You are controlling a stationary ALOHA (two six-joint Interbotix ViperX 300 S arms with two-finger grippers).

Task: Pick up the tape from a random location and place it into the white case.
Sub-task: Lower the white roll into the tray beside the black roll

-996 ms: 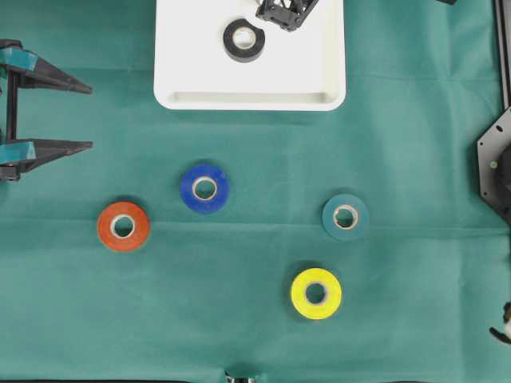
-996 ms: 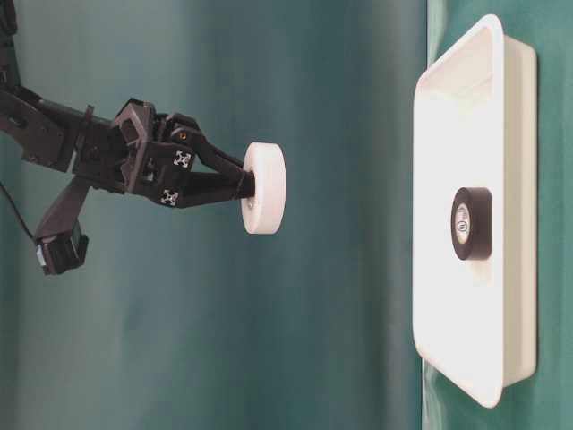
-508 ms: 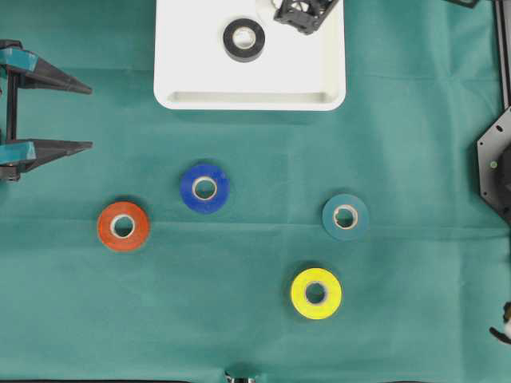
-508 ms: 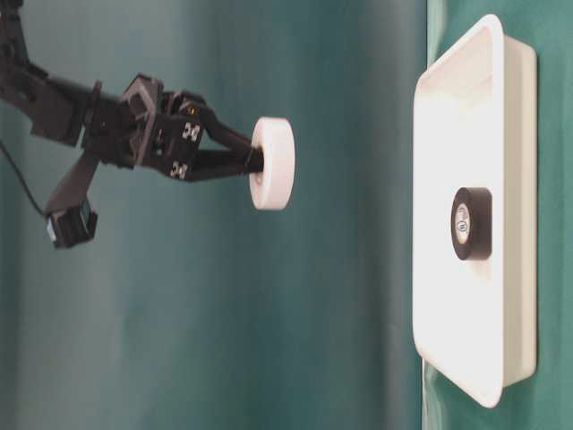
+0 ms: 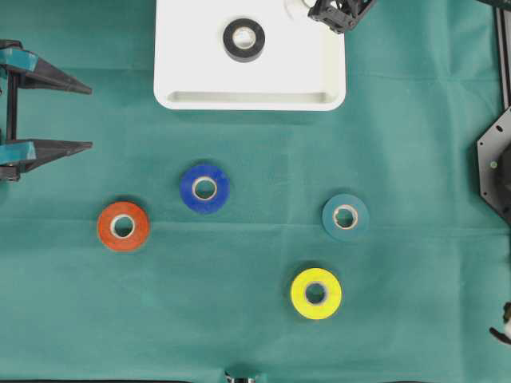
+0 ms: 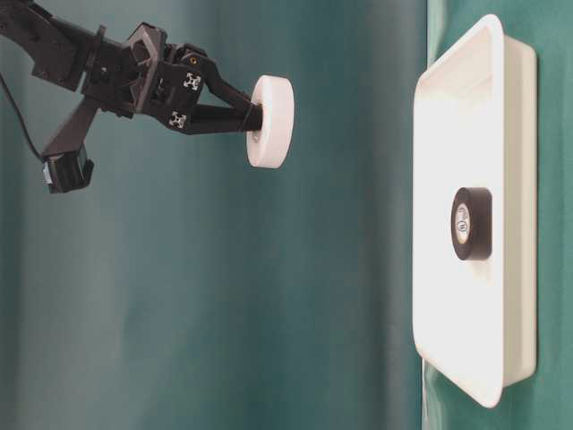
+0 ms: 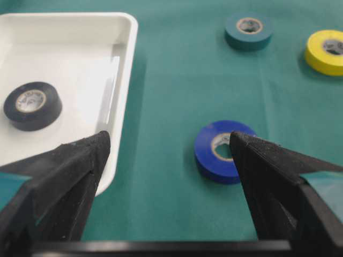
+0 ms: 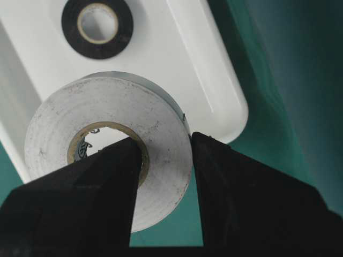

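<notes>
A white tape roll hangs in the air with my right gripper shut on its wall, one finger through the core and one outside. The table-level view shows this roll held well above the white case. From overhead the right gripper is over the case's far right corner. A black tape roll lies flat inside the case. My left gripper stands open and empty at the left edge.
Blue, orange, teal and yellow tape rolls lie flat on the green cloth in front of the case. In the left wrist view the blue roll lies just beyond the open fingers.
My right gripper has carried the white roll to the right, from beside the black roll to the case's far right corner. The left arm and the other rolls have not moved.
</notes>
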